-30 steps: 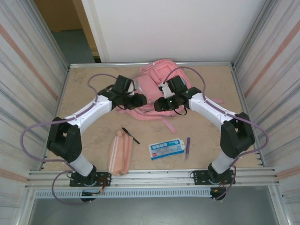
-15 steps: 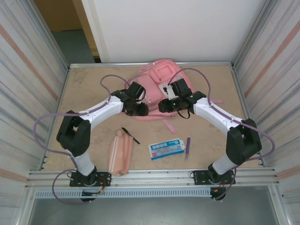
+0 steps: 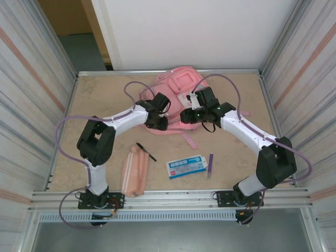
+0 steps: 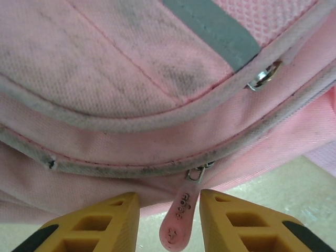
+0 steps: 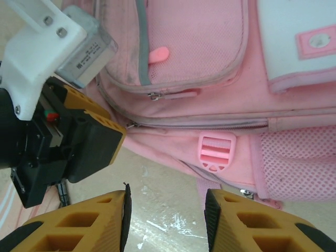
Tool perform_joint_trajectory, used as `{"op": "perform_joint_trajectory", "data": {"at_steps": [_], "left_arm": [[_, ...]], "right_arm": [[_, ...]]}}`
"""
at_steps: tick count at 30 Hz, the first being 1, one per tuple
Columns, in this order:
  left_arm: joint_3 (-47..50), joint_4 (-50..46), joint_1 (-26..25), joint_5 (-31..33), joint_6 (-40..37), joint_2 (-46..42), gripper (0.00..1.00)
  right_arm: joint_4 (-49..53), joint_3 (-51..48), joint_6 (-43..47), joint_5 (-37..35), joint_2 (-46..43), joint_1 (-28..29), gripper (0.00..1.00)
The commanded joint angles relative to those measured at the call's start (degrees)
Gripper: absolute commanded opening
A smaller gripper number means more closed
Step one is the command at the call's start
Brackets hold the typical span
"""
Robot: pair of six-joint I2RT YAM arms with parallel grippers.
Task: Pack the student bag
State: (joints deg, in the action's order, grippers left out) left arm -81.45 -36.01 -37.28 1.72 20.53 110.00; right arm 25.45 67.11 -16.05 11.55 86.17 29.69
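The student bag (image 3: pixel 181 86) lies flat at the far middle of the tabletop (image 3: pixel 105 94), front pockets up, its top end towards the back wall. Both arms reach in to its near edge.

The left end effector (image 3: pixel 159 122) is at the bag's near left side. In the left wrist view its two yellow fingers (image 4: pixel 105 220) stand narrowly apart on either side of a pink zip pull (image 4: pixel 178 223), which hangs from the zip seam between them. A gap shows on the left of the pull, so it is not clamped. The bag's fabric (image 4: pixel 131 63) lies just beyond the fingertips.

The right end effector (image 3: pixel 188 116) hovers just beside it, near the middle of the bag's near edge. Its fingers (image 5: pixel 236 220) are moderately apart with bare tabletop between them, holding nothing. The bag (image 5: pixel 210 79) lies just ahead of them, with a pink buckle (image 5: pixel 215 149) nearest.

A salmon pencil case (image 3: pixel 134 170), a pen (image 3: pixel 145 151) and a blue-and-white pack (image 3: pixel 187 166) lie well apart from the bag, near the arm bases.
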Motion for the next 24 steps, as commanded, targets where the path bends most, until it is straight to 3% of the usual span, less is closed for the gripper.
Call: {"op": "perform_joint_trajectory", "data": {"at_steps": [1,5,19,24], "left_arm": [[-2.0,-0.9,-0.8,4.6,-3.8,1.3,0.33],[-2.1,-0.9,-1.0,4.2,-4.7,2.0,0.27],[-3.5,-2.5,-1.8,5.5,-7.5,4.6,0.27],[-3.2,-2.7,-1.9,6.6,-7.4,4.7,0.09]], "right_arm": [[-0.8,-0.9,1.0,-0.4,-1.6,-0.9,0.42],[-0.7,-0.9,1.2,-0.3,-2.1,-1.5,0.42],[-1.0,-1.0,0.5,2.4,-3.7,-4.2,0.42],[-1.2,-1.6,0.4,2.7,-4.3,-4.5,0.42]]}}
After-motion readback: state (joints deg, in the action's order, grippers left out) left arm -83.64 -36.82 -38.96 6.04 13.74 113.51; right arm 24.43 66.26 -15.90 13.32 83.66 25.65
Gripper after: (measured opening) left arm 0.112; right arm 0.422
